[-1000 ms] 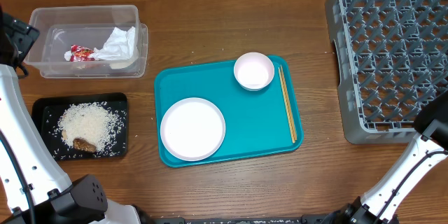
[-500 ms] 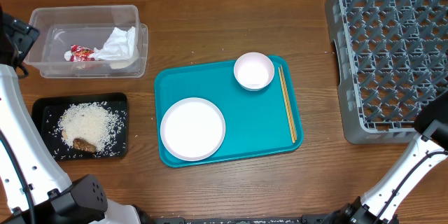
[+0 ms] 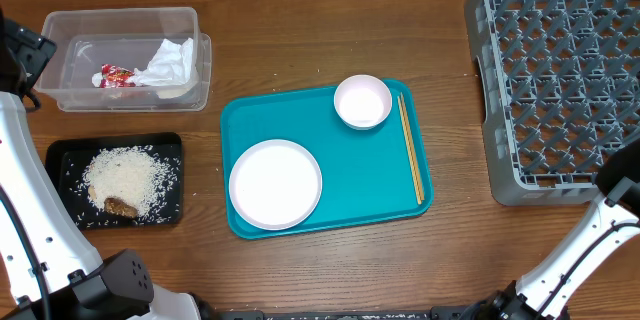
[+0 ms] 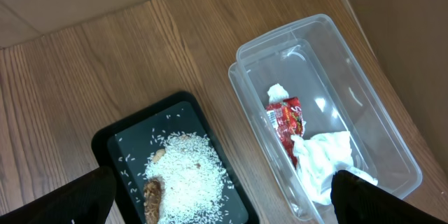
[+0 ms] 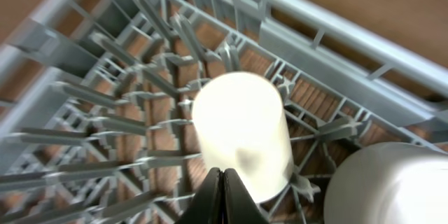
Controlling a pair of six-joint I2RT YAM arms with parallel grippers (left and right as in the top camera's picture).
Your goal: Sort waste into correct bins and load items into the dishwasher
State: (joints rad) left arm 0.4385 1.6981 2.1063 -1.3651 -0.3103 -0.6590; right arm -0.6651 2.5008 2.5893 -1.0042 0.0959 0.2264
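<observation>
The clear tub (image 3: pixel 130 58) holds a crumpled white napkin (image 4: pixel 323 155) and a red-and-white wrapper (image 4: pixel 285 119). In the black tray (image 3: pixel 60 155) lie rice (image 3: pixel 125 180) and a brown scrap (image 4: pixel 152 194). My left gripper (image 4: pixel 224 190) hangs open high above both bins. On the teal tray (image 3: pixel 370 175) sit a white plate (image 3: pixel 275 184), a bowl (image 3: pixel 362 101) and chopsticks (image 3: pixel 411 148). My right gripper (image 5: pixel 222 197) is shut and empty above the grey rack (image 3: pixel 555 80), just in front of a white cup (image 5: pixel 241 131) standing in it.
A pale rounded dish (image 5: pixel 392 182) sits in the rack beside the cup. The rack's upright pegs (image 5: pixel 150 49) surround both. My right arm (image 3: pixel 612 200) crosses the rack's near right corner. Bare wood lies between the teal tray and the rack.
The right arm has edged very slightly toward the right edge in the overhead view. Nothing else has moved.
</observation>
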